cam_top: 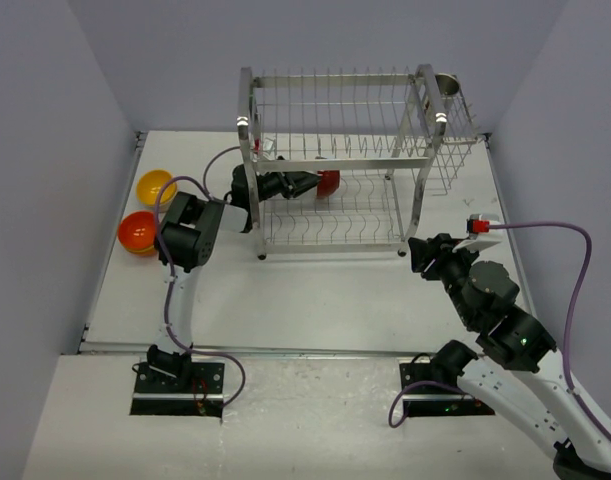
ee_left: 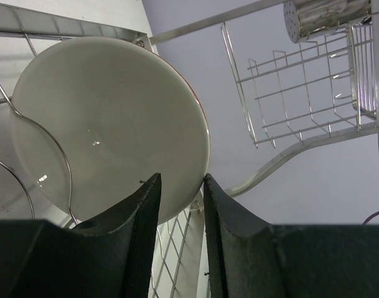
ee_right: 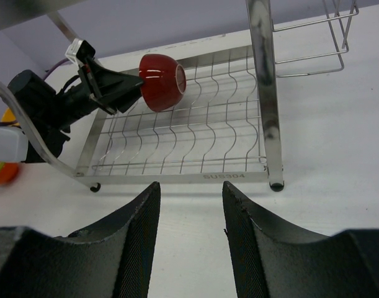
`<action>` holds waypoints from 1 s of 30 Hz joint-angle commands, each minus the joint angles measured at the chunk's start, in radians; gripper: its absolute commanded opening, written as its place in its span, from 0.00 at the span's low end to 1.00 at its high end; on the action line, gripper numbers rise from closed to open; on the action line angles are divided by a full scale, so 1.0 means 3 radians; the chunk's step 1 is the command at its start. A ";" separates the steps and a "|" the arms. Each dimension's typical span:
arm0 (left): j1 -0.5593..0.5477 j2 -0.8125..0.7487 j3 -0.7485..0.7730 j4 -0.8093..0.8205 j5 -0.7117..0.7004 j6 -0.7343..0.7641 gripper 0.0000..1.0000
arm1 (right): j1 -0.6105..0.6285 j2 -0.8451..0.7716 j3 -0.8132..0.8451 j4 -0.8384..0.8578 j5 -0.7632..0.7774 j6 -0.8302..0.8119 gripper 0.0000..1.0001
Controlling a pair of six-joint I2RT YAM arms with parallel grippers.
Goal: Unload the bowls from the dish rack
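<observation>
From above, the left gripper reaches into the lower tier of the dish rack from its left end, meeting the dark red bowl. The left wrist view shows this close up: its open fingers straddle the bowl's rim (pale inside facing the lens). The right wrist view shows the right gripper half open, empty, before the rack's front.

Your right gripper hangs with jaws apart in front of the shiny steel wire dish rack; over its lower shelf the left gripper holds its open fingers astride the rim of a dark red round plastic bowl, tipped on its side
</observation>
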 commanded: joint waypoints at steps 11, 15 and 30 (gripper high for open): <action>-0.0105 -0.0147 0.0043 -0.0157 -0.0222 0.0238 0.34 | 0.0014 0.0005 -0.0008 0.0031 -0.0042 0.0043 0.47; -0.0135 -0.0121 0.0104 -0.0218 -0.0268 0.0243 0.33 | 0.0009 -0.0011 -0.0003 0.0026 -0.0042 0.0043 0.47; -0.0217 -0.0004 0.0242 -0.0280 -0.0370 0.0258 0.26 | 0.0014 -0.0067 -0.0023 0.0011 -0.0098 0.0068 0.47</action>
